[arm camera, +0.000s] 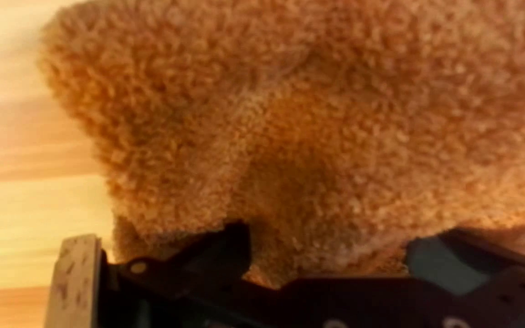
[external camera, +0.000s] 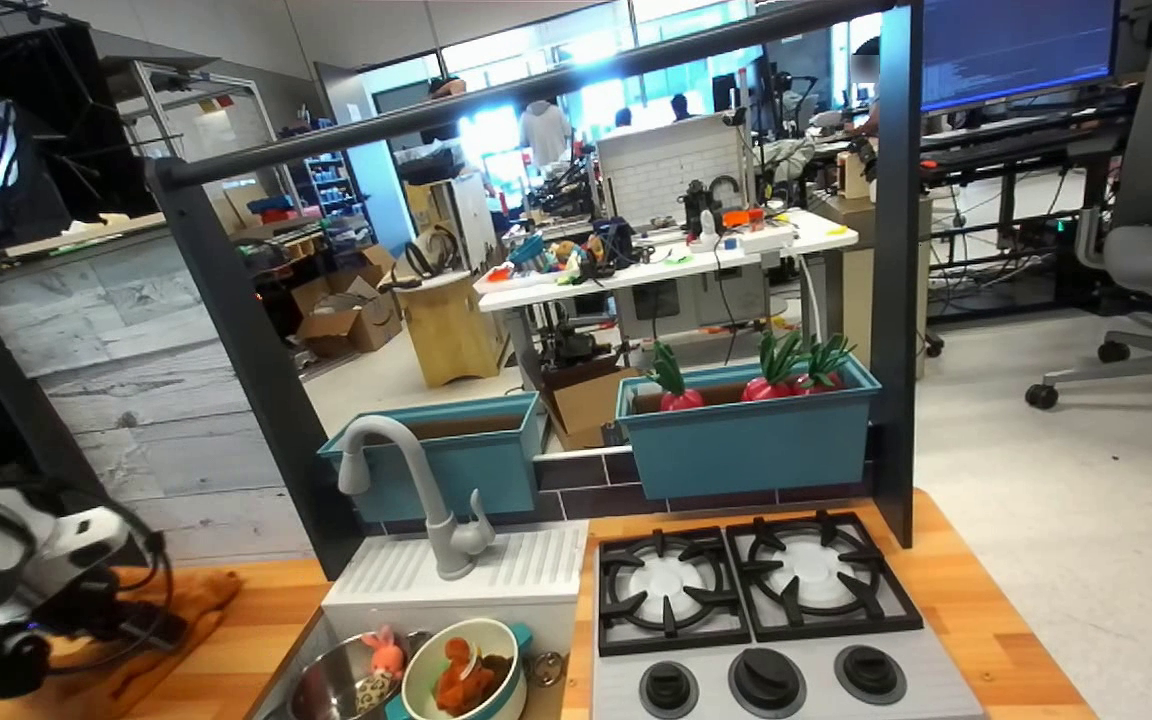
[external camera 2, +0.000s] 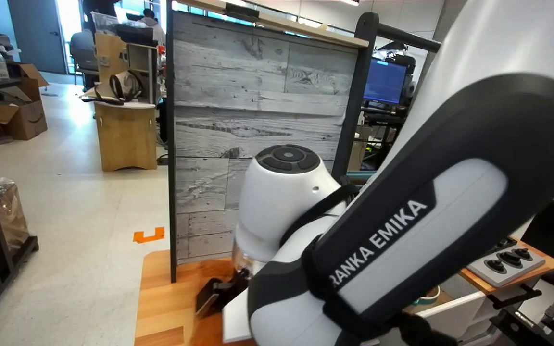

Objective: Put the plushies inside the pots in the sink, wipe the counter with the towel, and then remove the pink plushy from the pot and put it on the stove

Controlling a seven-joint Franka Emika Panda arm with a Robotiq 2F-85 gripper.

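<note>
Black gripper, jaws wide apart and holding nothing, low at the towel; arm sloping down toward 7 o'clock in an exterior view. An exterior view alone shows the pink plushy in the steel pot. Towel russet, looped, creased, on the counter, 8 o'clock from the faucet.

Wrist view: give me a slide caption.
Fuzzy brown towel in close-up on the wooden counter, end effector along the bottom edge.

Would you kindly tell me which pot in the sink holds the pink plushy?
The shiny metal pot holds the pink plushy; the cream-lined pot beside it has an orange plushy.
</note>
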